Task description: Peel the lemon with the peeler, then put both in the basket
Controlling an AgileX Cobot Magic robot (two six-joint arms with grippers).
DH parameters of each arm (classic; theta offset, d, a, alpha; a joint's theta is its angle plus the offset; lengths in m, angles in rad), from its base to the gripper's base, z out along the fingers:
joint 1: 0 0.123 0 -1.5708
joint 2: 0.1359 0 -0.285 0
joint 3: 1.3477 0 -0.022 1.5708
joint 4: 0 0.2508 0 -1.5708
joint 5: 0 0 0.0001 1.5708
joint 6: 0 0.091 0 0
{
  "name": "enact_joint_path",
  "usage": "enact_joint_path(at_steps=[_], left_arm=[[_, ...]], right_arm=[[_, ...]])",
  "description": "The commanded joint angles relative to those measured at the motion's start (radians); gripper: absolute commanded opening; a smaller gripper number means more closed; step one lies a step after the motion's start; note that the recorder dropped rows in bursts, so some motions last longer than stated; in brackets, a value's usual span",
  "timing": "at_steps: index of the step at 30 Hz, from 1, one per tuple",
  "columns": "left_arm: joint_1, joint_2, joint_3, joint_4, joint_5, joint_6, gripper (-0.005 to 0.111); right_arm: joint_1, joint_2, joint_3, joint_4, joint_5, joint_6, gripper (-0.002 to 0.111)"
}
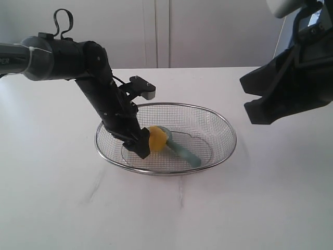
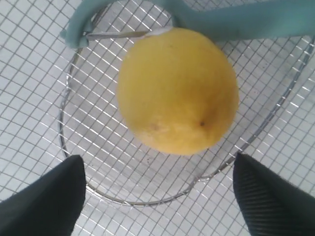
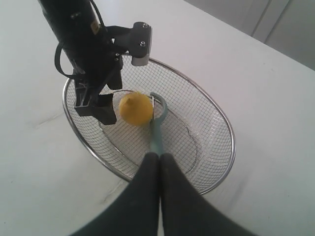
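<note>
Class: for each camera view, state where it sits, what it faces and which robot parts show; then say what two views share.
Exterior view: off the arms, looking down across the table at the basket; left arm and right arm show, left end effector at the lemon.
Left wrist view: on the left wrist, close above the lemon; its open fingertips show.
Right wrist view: on the right wrist, facing the basket; shut right end effector and left arm show.
Shared: both wrist views show lemon and peeler inside the basket.

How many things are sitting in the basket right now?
2. The lemon lies on the basket floor by the open left gripper; the peeler lies beside it, head next to the lemon. Nothing seems hidden.
</note>
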Motion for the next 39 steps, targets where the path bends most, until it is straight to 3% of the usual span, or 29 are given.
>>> enact_joint_path(at_steps=[1,9,21,29,39], left_arm=[[-0.005,-0.045,-0.019,-0.012,0.044,0.007,0.083],[-0.005,-0.120,-0.066,-0.012,0.122,0.007,0.078],[0.005,-0.257,-0.078,0.105,0.370,-0.046,0.024],[0.027,-0.327,-0.078,0.123,0.399,-0.130,0.000],[0.027,-0.482,-0.075,0.230,0.385,-0.232,0.000]], right_arm=[[-0.007,-0.006,0.002,0.004,-0.001,0.003,0.000],[-0.007,-0.006,0.002,0.004,0.002,0.003,0.000],[-0.007,-0.006,0.002,-0.002,0.011,0.003,0.000],[-0.007,-0.008,0.002,-0.004,0.011,0.000,0.000],[-0.007,-0.008,0.002,-0.004,0.011,0.000,0.000]])
